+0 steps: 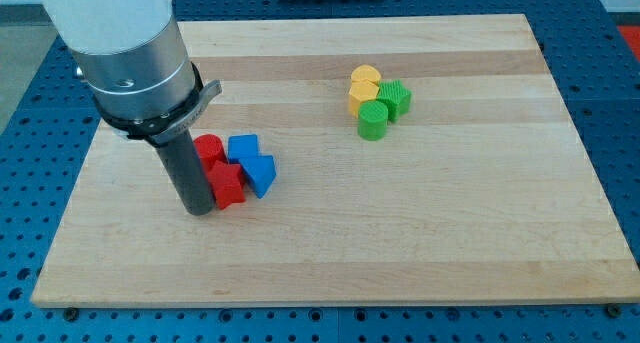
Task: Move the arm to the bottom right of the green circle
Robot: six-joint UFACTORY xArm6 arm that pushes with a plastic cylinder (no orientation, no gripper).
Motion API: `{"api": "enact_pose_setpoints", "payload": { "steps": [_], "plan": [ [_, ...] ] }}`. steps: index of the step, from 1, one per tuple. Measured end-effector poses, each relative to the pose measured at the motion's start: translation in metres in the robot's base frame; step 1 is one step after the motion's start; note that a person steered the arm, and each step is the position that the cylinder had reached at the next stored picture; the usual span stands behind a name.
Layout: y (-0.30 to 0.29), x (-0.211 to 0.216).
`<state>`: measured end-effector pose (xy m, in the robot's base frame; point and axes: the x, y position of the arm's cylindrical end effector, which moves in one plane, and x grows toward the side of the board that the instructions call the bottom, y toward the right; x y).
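A: On the right half of the wooden board [420, 243], what is the green circle [373, 122] looking like?

B: It is standing as a short ribbed green cylinder, touching a green block [395, 99] and two yellow blocks [364, 86] on its far side.

A: And my tip [198, 209]?

B: It is resting well to the left, beside two red blocks [219, 170] and two blue blocks [252, 162]. There are no jaws; it is a plain rod.

A: The surroundings?

B: A blue perforated table [30, 183] is showing around the board.

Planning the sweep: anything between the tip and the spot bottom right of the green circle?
Yes. My tip touches the red blocks, with the blue blocks just beyond, toward the green circle. Past those, nothing visible stands on the board.
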<state>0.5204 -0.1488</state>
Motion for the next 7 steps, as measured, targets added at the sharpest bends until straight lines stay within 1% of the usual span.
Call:
{"api": "enact_pose_setpoints", "payload": {
  "steps": [2, 3, 4, 5, 6, 7],
  "plan": [
    [0.000, 0.000],
    [0.007, 0.009],
    [0.055, 0.043],
    [0.131, 0.052],
    [0.183, 0.041],
    [0.185, 0.041]
  ]
}}
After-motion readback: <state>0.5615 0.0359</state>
